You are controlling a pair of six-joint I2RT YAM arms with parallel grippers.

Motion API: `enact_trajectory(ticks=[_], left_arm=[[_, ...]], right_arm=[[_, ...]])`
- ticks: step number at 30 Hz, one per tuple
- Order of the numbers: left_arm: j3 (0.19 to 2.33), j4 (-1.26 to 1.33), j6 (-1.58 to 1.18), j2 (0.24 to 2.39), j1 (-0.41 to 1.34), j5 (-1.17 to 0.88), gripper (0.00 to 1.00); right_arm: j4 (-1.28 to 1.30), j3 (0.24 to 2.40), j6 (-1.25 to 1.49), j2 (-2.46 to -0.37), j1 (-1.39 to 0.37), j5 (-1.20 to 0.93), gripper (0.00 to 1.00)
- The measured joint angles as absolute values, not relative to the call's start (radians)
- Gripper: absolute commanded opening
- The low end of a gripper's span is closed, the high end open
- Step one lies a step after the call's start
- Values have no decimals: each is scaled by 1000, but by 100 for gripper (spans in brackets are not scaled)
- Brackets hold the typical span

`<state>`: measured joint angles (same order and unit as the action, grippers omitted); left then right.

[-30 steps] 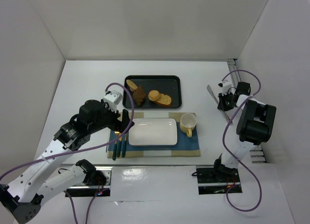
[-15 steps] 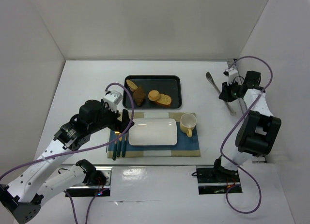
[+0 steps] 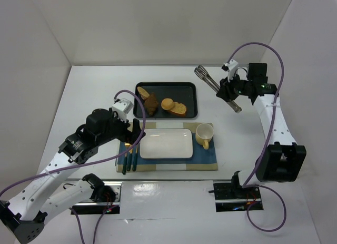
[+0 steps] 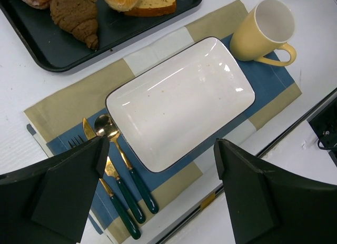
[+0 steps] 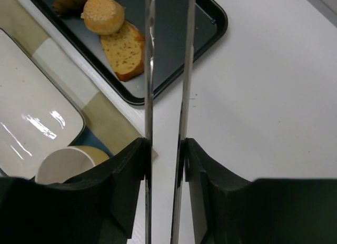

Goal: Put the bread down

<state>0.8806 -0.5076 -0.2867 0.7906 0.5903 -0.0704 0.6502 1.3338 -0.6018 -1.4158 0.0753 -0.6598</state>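
The right gripper (image 5: 165, 154) has its jaws pinched tight on a pair of metal tongs (image 5: 149, 70), one dark finger pressed against each thin arm. The two arms run almost parallel, with a narrow gap between them. Seen from above, the tongs slant toward 10 o'clock from the gripper. Their far ends are near the 2 o'clock corner of the black tray (image 3: 191, 91).

The left gripper (image 4: 160, 146) has its jaws spread wide and grips nothing. It hangs over the white rectangular plate (image 4: 179, 99), which shows between its two dark fingers.

The bread (image 3: 143, 92) lies in the tray at its 10 o'clock corner. The dark brown pastry (image 3: 151, 104) is just beside it at its 4 o'clock. I cannot tell whether the two touch. Toward the middle of the tray sits a round roll (image 3: 167, 103), with a wider slice (image 3: 179, 109) leaning against it at its 4 o'clock.

At the tray's 6 o'clock the plate rests bare on a blue-and-tan placemat (image 3: 206, 160). A yellow cup (image 3: 204, 134) stands upright at the plate's 3 o'clock, its handle turned toward 6 o'clock. Gold cutlery with dark green handles (image 4: 129, 194) lies at the plate's 9 o'clock edge, on the placemat. All of this sits on a white table (image 3: 89, 91).
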Motion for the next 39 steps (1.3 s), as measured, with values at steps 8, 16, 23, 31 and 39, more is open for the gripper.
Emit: enact_trajectory(ticks=[8,16,23,31,39], left_arm=[[881,-508,-286,791,590,-57,100],[881,-508,-287,791,590,-38,100],[875,-505,-287,785,590,2,100],[860,-504,-291,735,591,97,100],[851,-500,-291,678,591,161,100]], right_arm=[[675,1348,-555,-1414,-53,-609,53],[678,1401,-505,-1428,-242,-540,54],[681,1607,-484,-1622,-395,-503,56],[695,1814,-493,-1893,-476,-434,56],[721,1959,-507,-2064,-526,-362,56]])
